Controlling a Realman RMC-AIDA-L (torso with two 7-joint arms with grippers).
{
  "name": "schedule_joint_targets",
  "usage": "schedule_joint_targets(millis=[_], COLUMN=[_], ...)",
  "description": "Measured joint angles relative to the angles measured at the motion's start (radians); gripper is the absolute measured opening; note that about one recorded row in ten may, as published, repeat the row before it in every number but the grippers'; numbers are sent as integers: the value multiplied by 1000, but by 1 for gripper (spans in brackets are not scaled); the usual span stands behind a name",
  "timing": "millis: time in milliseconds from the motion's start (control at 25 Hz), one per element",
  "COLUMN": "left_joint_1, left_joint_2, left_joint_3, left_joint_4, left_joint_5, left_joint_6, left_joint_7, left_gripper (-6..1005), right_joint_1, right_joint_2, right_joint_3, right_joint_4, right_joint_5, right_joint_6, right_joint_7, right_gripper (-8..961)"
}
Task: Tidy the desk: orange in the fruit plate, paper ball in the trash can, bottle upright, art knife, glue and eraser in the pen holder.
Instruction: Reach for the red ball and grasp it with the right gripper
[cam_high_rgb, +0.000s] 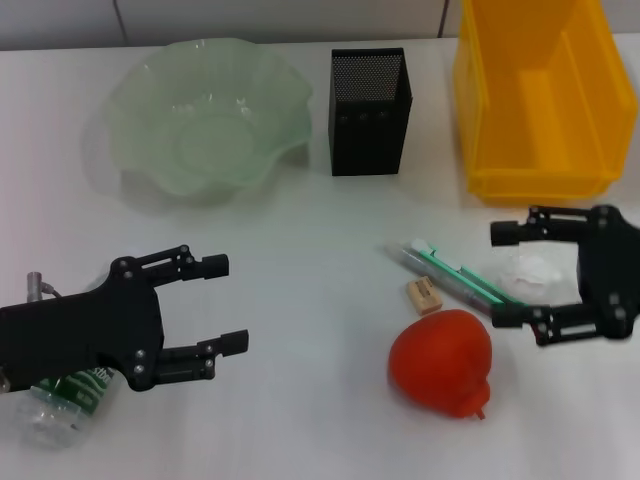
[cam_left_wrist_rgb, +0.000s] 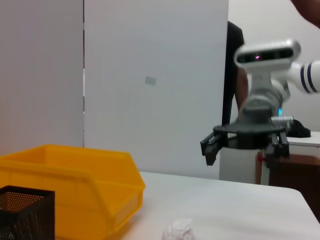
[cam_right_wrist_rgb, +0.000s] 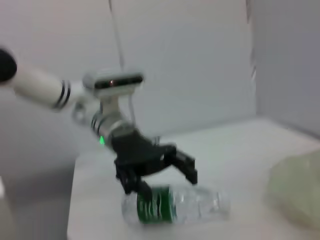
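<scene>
Left gripper (cam_high_rgb: 222, 305) is held well above the desk at the near left, fingers spread apart, nothing between them. The bottle (cam_high_rgb: 62, 402) lies on its side on the white desk (cam_high_rgb: 300, 260), partly under that gripper's body; the right wrist view shows the same: gripper (cam_right_wrist_rgb: 167, 167) over the lying bottle (cam_right_wrist_rgb: 175, 206), green label visible. The gripper body is held above it.

Right gripper (cam_high_rgb: 508, 275) is at the right, in front of the trash can (cam_high_rgb: 540, 90), the yellow bin at the far right. Fingers wide apart, well above the paper ball (cam_high_rgb: 525, 273) and not closed on it. In the left wrist view the right gripper (cam_left_wrist_rgb: 245, 145) hangs open above the desk, with the paper ball (cam_left_wrist_rgb: 178, 230) nearer the camera.

Art knife or glue (cam_high_rgb: 450, 272): a green-and-clear stick lying diagonally, just left of the paper ball; probably two items side by side, view too soft to separate them. Eraser (cam_high_rgb: 424, 295) lies flat just near of it. Orange (cam_high_rgb: 442, 361) sits near centre-right, near of the eraser, close to it.

Fruit plate (cam_high_rgb: 205, 115), pale green and wavy, far left. Pen holder (cam_high_rgb: 368, 110), black mesh, upright, between plate and bin.
</scene>
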Motion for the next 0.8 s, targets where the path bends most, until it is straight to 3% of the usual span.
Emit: schedule_joint_targets(millis=[160, 320, 520, 800], left_joint_1=[8, 18, 23, 22], left_joint_2=[0, 0, 0, 2], left_joint_3=[-1, -4, -6, -15], left_joint_4=[0, 0, -17, -24], left_joint_5=[-2, -3, -4, -6], left_joint_6=[-1, -3, -14, -17], left_joint_7=[4, 10, 35, 52], left_gripper=[780, 779, 778, 777], right_joint_1=[60, 154, 225, 233], right_joint_2=[-4, -4, -2, 0], right_joint_3=[-130, -280, -410, -576], right_joint_4=[-303, -469, -458, -373], right_joint_5=[-124, -357, -489, -512], right_joint_6=[-3, -19, -22, 97], right_joint_7=[283, 511, 608, 632], right_gripper=[825, 825, 825, 826])
